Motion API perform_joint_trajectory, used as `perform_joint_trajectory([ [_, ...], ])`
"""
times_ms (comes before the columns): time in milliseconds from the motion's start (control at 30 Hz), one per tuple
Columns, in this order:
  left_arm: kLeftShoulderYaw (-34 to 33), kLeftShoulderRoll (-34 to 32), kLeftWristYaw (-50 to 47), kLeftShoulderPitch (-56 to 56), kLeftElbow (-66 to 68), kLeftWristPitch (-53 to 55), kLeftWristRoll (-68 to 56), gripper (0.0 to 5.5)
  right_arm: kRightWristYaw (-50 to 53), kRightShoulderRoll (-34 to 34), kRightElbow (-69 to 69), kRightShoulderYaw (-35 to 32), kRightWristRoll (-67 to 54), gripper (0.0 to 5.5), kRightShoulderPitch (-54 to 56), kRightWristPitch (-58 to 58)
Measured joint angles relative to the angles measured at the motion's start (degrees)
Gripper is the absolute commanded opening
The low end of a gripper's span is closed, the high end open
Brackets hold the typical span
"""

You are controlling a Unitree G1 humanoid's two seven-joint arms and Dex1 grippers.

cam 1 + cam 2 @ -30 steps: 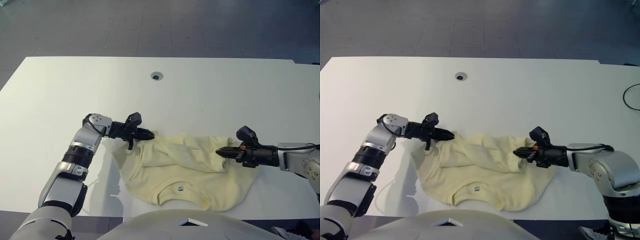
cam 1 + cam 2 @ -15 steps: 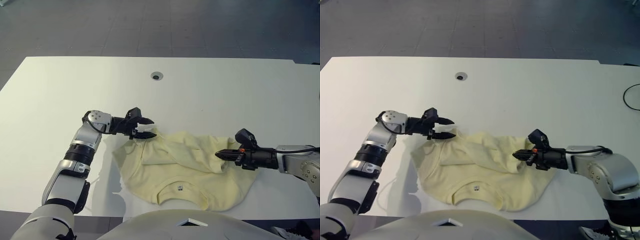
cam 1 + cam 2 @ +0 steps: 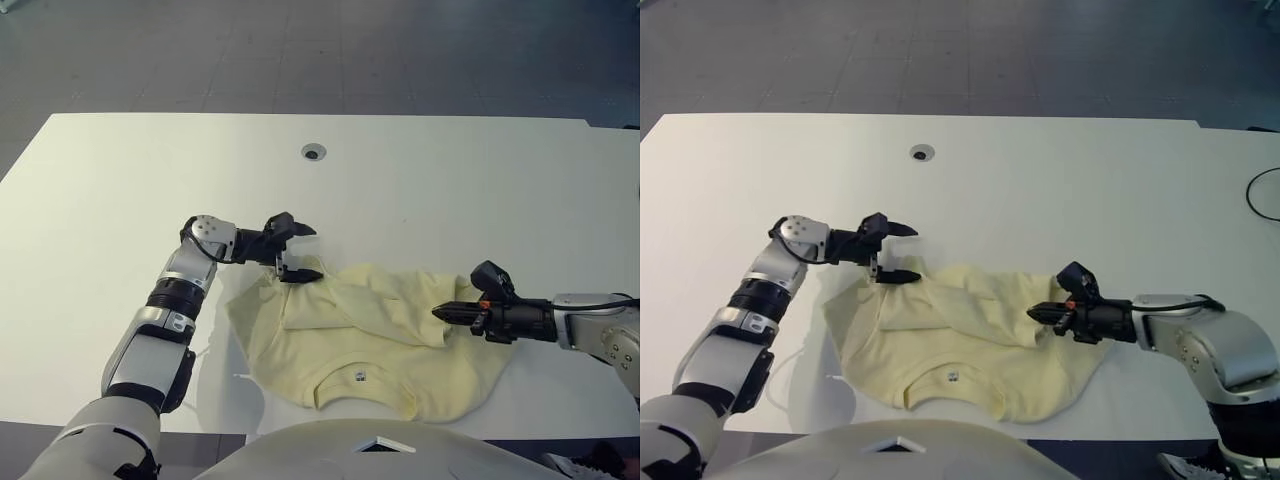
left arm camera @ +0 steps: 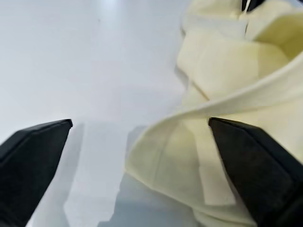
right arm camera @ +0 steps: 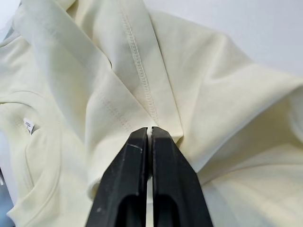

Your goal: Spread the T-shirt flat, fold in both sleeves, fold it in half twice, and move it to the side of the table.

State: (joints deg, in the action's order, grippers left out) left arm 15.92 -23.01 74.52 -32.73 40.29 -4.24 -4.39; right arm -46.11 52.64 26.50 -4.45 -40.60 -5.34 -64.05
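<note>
T-shirt (image 3: 370, 340): one, pale yellow, lying crumpled on the white tabletop (image 3: 450, 180) at its near edge, roughly in the middle between the two arms. It is not flat. Several folds cross its upper half, and one broad flap lies doubled over the body from the far left corner toward the right. The neckline faces the near edge, with one small label (image 3: 359, 376) showing inside it.

Two hands are at the cloth, one at each side. The left hand (image 3: 303, 252) sits at the shirt's far left corner with its two fingers spread well apart. The lower finger is against the edge of the fabric and the upper one is out over bare tabletop. In the left wrist view a rolled edge of the cloth lies between the two black fingers, touching neither firmly.

The right hand (image 3: 437, 312) lies low at the shirt's right side, pointing left. Its two fingers are pressed together, with the tips nipping a stitched fold.

One round hole (image 3: 314, 152) is set in the tabletop far from the shirt. One black cable (image 3: 1265, 190) curls at the right edge.
</note>
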Motion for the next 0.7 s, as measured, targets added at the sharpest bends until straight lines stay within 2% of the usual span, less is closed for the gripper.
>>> perform_joint_trajectory([
  [700, 0.03, 1.54, 3.19, -1.42, 3.76, -3.27, 0.75, 1.44, -0.35, 0.0, 0.29, 0.18, 0.98, 0.0, -0.54, 1.17],
])
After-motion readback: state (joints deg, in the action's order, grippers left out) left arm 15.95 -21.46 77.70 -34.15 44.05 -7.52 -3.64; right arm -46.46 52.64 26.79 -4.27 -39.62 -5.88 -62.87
